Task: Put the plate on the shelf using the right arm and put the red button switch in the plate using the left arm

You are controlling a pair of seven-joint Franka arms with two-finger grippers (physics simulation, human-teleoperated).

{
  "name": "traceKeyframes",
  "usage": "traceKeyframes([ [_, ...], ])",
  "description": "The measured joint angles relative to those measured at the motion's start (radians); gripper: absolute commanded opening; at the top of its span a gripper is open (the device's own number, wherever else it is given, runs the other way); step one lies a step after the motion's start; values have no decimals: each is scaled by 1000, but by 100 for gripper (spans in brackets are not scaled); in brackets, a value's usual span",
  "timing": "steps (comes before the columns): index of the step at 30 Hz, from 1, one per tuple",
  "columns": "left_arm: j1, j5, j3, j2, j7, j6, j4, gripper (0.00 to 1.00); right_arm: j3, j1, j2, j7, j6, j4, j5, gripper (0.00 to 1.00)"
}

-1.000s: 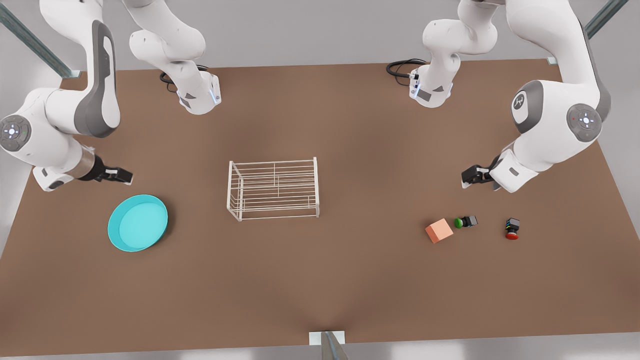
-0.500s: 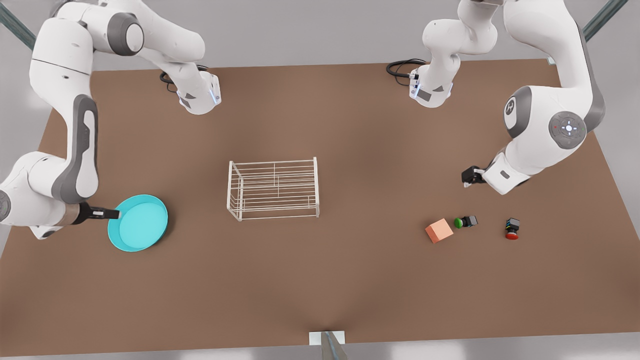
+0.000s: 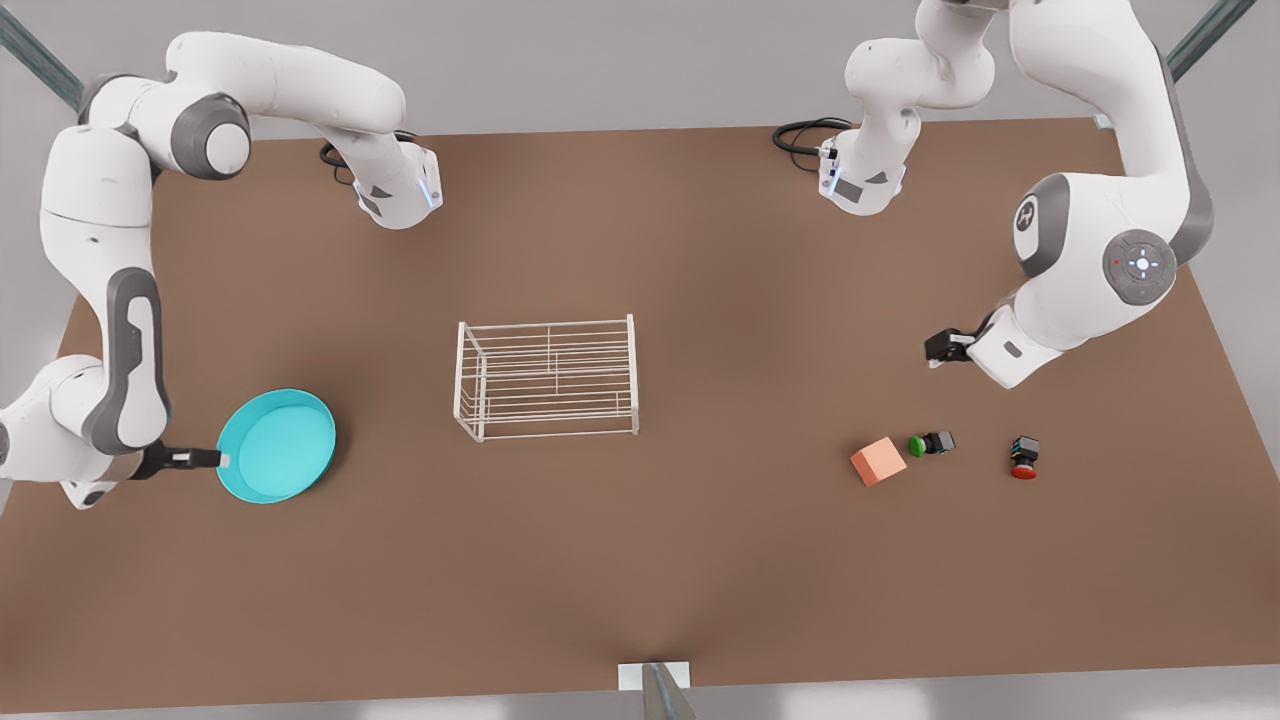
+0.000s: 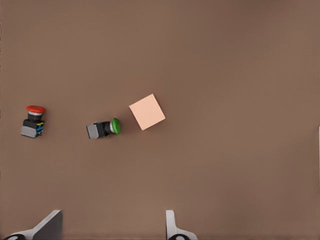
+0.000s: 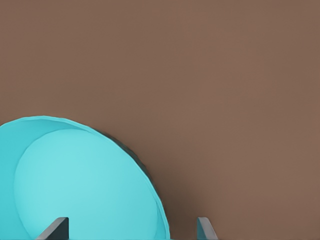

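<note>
Front view: right hand (image 3: 222,459) sits at the plate (image 3: 278,446) rim on the front view's left, fingers spread astride the rim, not clamped. Plate rests on the worktop (image 3: 640,560), apart from the shelf (image 3: 548,377) at centre. Left hand (image 3: 934,352) hovers with fingers spread above the red button switch (image 3: 1024,457), green switch (image 3: 931,443) and orange cube (image 3: 878,461).

A: What is cut off in the right wrist view?
B: The plate (image 5: 80,185) is cropped by two frame edges.
A: And in the left wrist view?
B: The fingers (image 4: 47,227) are cropped to their tips.
</note>
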Motion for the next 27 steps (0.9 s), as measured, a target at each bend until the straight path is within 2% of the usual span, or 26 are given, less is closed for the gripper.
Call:
traceKeyframes([
  [5, 10, 0, 1, -2, 0, -2, -4, 100, 0, -15, 64, -49, 10, 35, 5, 95],
  [7, 7, -1, 1, -1, 0, -5, -4, 100, 2, -16, 66, -66, 10, 31, 7, 90],
  [8, 6, -1, 0, -1, 0, -6, -4, 100, 3, -16, 66, -74, 7, 29, 8, 85],
  [16, 7, 0, 0, 0, -1, -12, -4, 100, 24, -41, 66, -130, -13, -13, 7, 73],
  [17, 7, 0, 0, 0, -1, -12, -4, 100, 31, -51, 65, -137, -15, -13, 6, 69],
  [19, 7, 0, 0, 1, -2, -12, -4, 100, 42, -64, 65, -148, -21, -12, 5, 55],
  [21, 7, 1, 0, 1, -2, -12, -4, 100, 47, -66, 65, -159, -26, -12, 5, 48],
  [27, 7, 2, 0, 2, -3, -12, -4, 100, 50, -67, 66, -186, -32, -11, 3, 46],
])
